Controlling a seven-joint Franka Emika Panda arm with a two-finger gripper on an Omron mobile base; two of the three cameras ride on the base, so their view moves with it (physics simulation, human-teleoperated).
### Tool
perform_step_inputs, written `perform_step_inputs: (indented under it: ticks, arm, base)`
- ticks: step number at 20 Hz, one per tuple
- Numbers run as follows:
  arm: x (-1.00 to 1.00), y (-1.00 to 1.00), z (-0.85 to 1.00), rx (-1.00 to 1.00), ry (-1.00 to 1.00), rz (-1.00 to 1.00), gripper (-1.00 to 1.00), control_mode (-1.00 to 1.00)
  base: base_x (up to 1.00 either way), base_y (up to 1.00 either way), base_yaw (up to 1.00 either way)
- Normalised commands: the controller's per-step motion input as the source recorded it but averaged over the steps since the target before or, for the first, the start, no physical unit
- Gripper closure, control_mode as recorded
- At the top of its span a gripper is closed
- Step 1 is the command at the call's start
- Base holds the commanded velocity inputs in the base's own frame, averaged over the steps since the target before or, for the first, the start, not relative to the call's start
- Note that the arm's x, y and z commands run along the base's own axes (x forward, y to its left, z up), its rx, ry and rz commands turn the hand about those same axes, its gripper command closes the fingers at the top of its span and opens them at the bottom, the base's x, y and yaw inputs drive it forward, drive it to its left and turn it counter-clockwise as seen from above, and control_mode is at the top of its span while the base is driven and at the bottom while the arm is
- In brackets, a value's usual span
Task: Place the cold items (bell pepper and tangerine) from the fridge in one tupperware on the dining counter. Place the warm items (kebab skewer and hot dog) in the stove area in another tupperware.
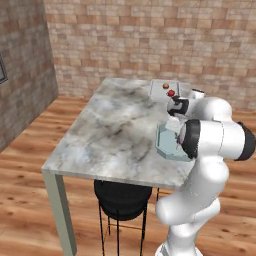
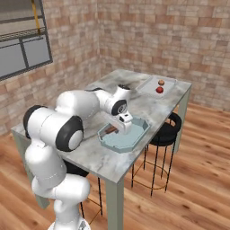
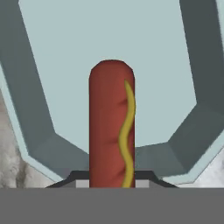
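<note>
My gripper [image 3: 111,180] is shut on the hot dog [image 3: 111,127], a red-brown sausage with a yellow mustard line. It hangs just over the pale blue tupperware [image 3: 37,131] at the near right of the marble dining counter [image 1: 110,130]. In the right base view the hot dog [image 2: 110,130] pokes out beside the gripper [image 2: 122,126] above that tupperware [image 2: 137,143]. At the counter's far end, a second flat tupperware [image 2: 148,86] holds the orange tangerine [image 2: 161,82] and the red bell pepper [image 2: 159,90]. The kebab skewer is out of view.
Black stools stand under the counter [image 1: 122,200] [image 2: 167,131]. Brick walls close off the back and left. Wooden floor surrounds the counter. My own arm [image 1: 215,135] covers part of the near tupperware [image 1: 166,142] in the left base view.
</note>
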Motion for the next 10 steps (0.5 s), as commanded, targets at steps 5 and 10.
perform_step_inputs:
  ticks: [5, 10]
  arm:
    - [0.73, -0.26, -0.32, 0.00, 0.00, 0.12, 1.00, -1.00]
    - [0.60, -0.15, -0.36, 0.00, 0.00, 0.06, 1.00, -1.00]
  base:
    - [0.00, 0.00, 0.00]
    - [0.00, 0.00, 0.00]
